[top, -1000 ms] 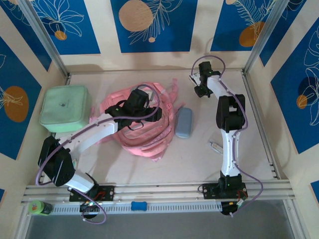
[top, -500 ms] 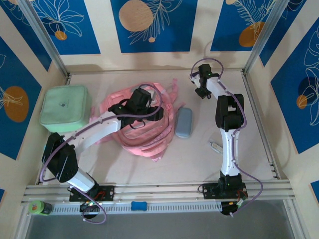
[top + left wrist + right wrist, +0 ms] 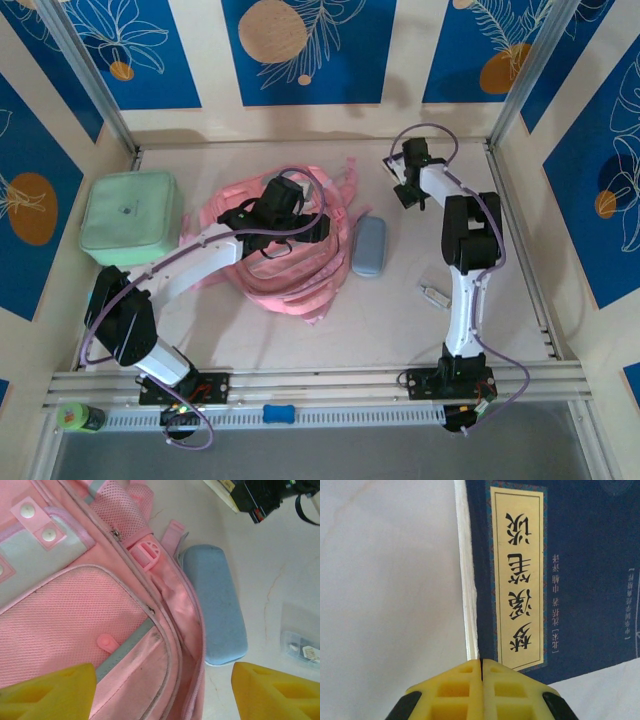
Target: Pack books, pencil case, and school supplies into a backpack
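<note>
Pale, faintly veined worktop (image 3: 300, 330) beneath me, boxed in by cream walls with blue panels (image 3: 305, 50) bearing orange discs and white leaf outlines. From above, the pink backpack (image 3: 290, 270) slumps mid-worktop, with a mint-green box (image 3: 130, 218) at its 9 o'clock and the grey-blue pencil case (image 3: 368, 246) just beside it at 3 o'clock. My left hand (image 3: 162, 682) hovers over the backpack, spread wide and holding nothing. Its camera adds a small clear packet (image 3: 301, 649) past the case. My right hand (image 3: 481, 672), at the backpack's 2 o'clock, is pressed shut. Up close there's the navy book (image 3: 580, 580), its page edge running to my tips, its yellow title strip too small to read from overhead.
</note>
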Available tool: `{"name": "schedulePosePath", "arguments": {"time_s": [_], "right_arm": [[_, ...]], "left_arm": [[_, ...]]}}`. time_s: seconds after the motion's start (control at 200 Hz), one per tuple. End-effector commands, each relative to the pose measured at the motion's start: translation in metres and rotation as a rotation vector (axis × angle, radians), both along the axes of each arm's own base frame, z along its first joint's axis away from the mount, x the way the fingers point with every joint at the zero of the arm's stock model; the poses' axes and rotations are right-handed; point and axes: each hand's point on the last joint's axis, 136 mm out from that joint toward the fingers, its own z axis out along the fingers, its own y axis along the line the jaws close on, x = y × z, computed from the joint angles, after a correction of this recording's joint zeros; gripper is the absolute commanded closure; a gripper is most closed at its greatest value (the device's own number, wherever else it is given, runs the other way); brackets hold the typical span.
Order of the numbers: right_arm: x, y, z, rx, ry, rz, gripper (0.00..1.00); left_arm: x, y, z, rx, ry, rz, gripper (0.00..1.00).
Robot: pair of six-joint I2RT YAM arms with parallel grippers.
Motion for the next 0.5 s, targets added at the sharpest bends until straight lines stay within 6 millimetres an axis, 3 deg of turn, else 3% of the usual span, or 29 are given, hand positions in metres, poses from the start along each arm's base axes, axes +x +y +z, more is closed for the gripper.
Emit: {"name": "schedulePosePath", "arguments": {"time_s": [0.0,0.115,0.245,0.39,0.495], "right_arm": [[-0.031,0.009,0.016,0.071,-0.011,-0.097,1.0],[-0.066,0.012,0.026,0.1,0.009,-0.236,1.0],[-0.1,0.035,0.036,0.185,0.03,-0.347,1.0],[-0.138,0.036,0.039,0.193,0.078,-0.532,1.0],[-0.162,0.06,0.05,0.266,0.058,-0.538,1.0]], "left_arm": [[0.002,-0.007,0.007,-0.058,0.004,-0.008,0.28],[-0.001,-0.009,0.004,-0.078,0.019,-0.012,0.28],[-0.003,-0.015,0.002,-0.105,0.036,-0.026,0.28],[-0.006,-0.021,0.004,-0.148,0.046,-0.038,0.28],[-0.009,-0.03,0.001,-0.188,0.07,-0.05,0.29]]}}
